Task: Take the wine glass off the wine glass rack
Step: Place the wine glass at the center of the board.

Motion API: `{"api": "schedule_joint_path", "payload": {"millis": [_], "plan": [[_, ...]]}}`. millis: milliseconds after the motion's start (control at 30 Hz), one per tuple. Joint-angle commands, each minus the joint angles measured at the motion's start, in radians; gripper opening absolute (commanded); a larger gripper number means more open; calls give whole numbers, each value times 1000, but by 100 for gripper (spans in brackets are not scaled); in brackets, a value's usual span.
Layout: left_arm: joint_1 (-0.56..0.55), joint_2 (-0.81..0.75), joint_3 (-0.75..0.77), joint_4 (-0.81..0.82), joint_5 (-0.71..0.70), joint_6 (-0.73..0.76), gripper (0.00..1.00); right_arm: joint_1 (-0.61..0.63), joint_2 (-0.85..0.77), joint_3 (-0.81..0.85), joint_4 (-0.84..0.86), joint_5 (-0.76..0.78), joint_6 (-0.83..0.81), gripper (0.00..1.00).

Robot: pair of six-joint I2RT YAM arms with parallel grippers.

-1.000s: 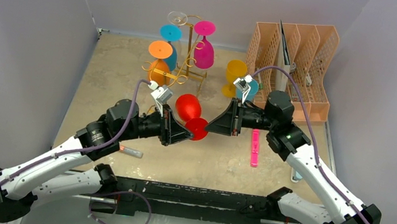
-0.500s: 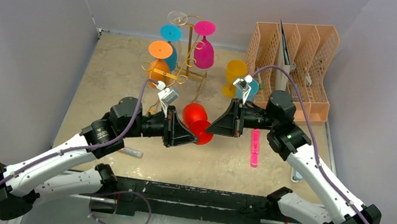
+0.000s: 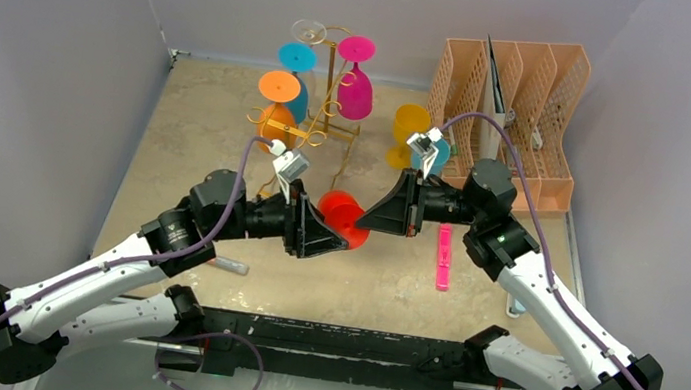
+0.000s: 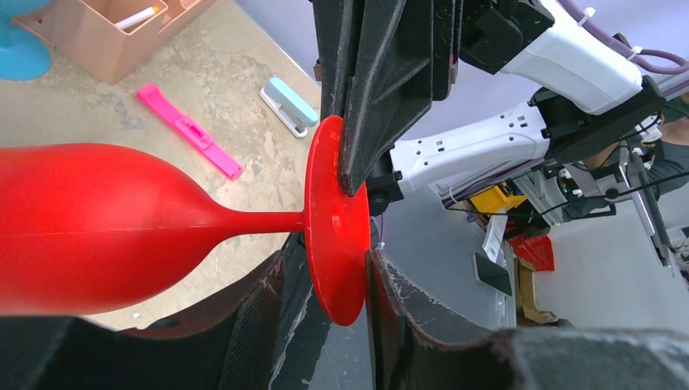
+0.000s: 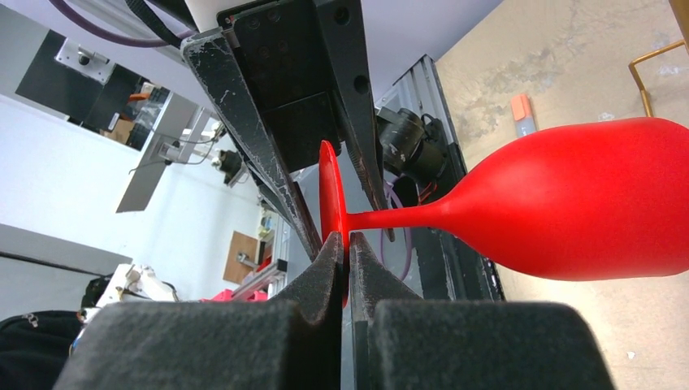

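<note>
Since a second ago the left gripper [image 4: 331,280] has let go and is closing again: its jaws are now standing partly apart, flanking the foot of the red wine glass [image 3: 338,206] without clamping it. The right gripper [image 5: 342,244] is pinching the foot's rim, jaws closed tight on it, holding the glass upside down at a tilt in front of the wine glass rack [image 3: 325,117], well clear of its hooks. Removal is looking done, as I judge it; finishing the hand-over and setting the glass down are remaining. Other coloured glasses [image 3: 279,86] are hanging on the rack. Around the rack a mottled tan table [image 3: 201,115] is lying between plain grey walls [image 3: 60,36].
</note>
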Motion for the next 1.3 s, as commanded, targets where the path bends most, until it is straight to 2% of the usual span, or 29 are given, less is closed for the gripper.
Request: {"api": "schedule_joint_path", "payload": {"millis": [0, 267, 467, 500, 633, 733, 900, 1033, 1133, 1200, 1267], "plan": [[-3, 7, -7, 67, -14, -12, 37, 4, -12, 11, 65, 0, 14, 0], [-3, 18, -36, 176, -30, -58, 33, 4, -20, 4, 68, -21, 12, 0], [-4, 7, -29, 146, -15, -29, 1, 4, -27, -4, 53, 8, -9, 0], [-3, 5, -24, 126, -6, -15, 0, 4, -26, -3, 51, 10, -9, 0], [-3, 8, -20, 69, 38, 44, 0, 4, -18, 11, 40, 5, -2, 26], [-3, 20, -32, 77, 106, 98, 0, 4, -24, 34, 8, 5, -2, 51], [-4, 28, -46, 69, 246, 216, 0, 2, -86, 122, -275, 181, -200, 79], [-4, -2, -60, -13, 302, 359, 0, 2, -147, 162, -485, 490, -301, 95], [-4, -69, -86, -87, 335, 518, 0, -4, -130, 223, -688, 685, -327, 99], [-4, -107, -100, -142, 354, 653, 0, -20, -85, 283, -791, 720, -329, 99], [-4, -155, -110, -202, 370, 801, 0, -53, -42, 308, -834, 626, -324, 99]]}}
